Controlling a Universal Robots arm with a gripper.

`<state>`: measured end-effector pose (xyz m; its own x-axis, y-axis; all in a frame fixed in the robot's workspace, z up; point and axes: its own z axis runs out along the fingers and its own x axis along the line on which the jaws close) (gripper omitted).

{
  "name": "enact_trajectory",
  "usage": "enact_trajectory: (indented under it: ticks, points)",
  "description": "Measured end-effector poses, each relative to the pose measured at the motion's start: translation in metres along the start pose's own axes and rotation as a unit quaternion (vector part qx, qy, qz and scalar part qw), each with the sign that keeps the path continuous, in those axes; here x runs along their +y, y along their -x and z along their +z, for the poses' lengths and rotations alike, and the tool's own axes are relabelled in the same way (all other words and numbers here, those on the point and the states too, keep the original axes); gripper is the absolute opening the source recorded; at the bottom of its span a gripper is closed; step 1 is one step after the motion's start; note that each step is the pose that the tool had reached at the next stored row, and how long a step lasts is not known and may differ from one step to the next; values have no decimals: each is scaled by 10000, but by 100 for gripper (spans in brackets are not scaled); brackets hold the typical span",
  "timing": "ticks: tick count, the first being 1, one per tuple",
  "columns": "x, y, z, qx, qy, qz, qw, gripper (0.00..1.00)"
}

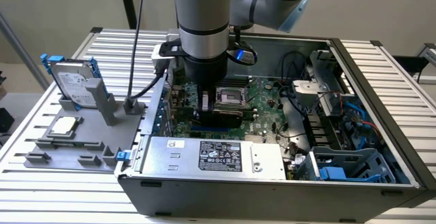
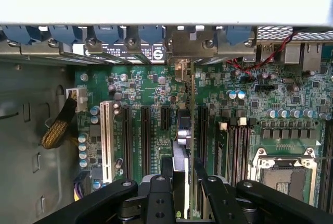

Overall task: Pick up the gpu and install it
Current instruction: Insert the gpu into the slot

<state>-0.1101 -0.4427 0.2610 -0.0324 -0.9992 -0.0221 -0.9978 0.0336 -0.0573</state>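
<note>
Wrist view: the gripper (image 2: 182, 193) is closed on the gpu (image 2: 183, 130), a thin card held on edge between the black fingers (image 2: 156, 195), its long axis running straight away from the jaws toward the silver bracket end at the case's rear wall. It sits directly over the green motherboard (image 2: 151, 94), parallel to the dark expansion slots (image 2: 145, 140) and some way to the right of the white slot (image 2: 107, 140); whether it is seated I cannot tell. The metal CPU socket (image 2: 283, 169) lies off to one side of the card.
</note>
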Motion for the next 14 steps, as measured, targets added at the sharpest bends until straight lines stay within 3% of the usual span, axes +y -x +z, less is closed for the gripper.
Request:
enact_trajectory:
  ticks: [14]
  points:
    - [19, -1, 43, 1, 0, 0, 10000, 26]
